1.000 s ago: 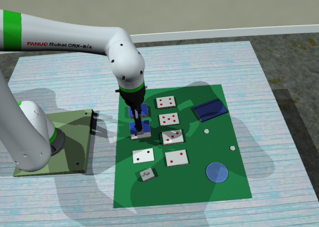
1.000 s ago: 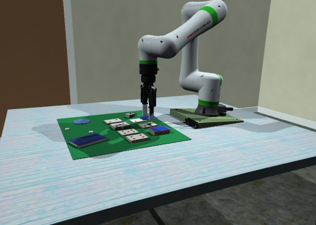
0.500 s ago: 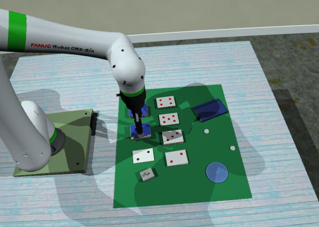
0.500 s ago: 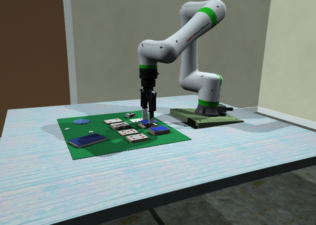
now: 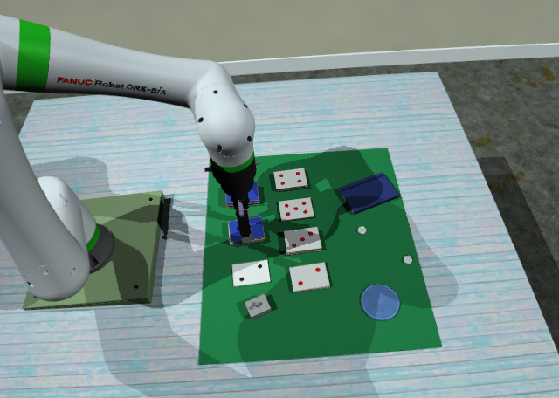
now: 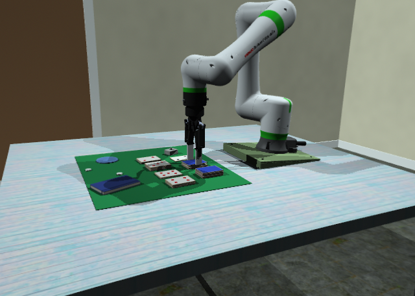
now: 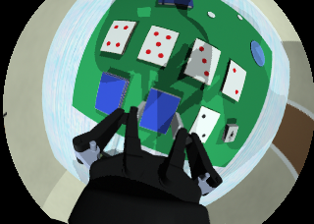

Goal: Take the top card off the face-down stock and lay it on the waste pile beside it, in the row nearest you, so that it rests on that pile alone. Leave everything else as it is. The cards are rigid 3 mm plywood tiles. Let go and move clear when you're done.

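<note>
The gripper (image 6: 194,159) points straight down at the near-left part of the green mat (image 5: 315,331). Its fingers are half spread and pinch the blue-backed top card (image 5: 257,229) by two opposite edges. The card sits on, or just above, the waste pile (image 6: 189,167), left of centre in the top view. I cannot tell whether it is in full contact. The face-down stock (image 6: 209,169) lies just beside the waste pile, partly hidden under the wrist in the top view.

The likely trouble is in the release. If the card still hangs slightly above the pile or is tilted, opening the fingers could let the rigid tile drop and skid, leaving one edge overhanging towards the stock or onto the mat. A fingertip that drags on an edge while opening or lifting could also twist the card or shift the tiles beneath it. Any sideways drift on the way up could nudge the stock or the red-pip card (image 5: 303,240) nearby.
</note>
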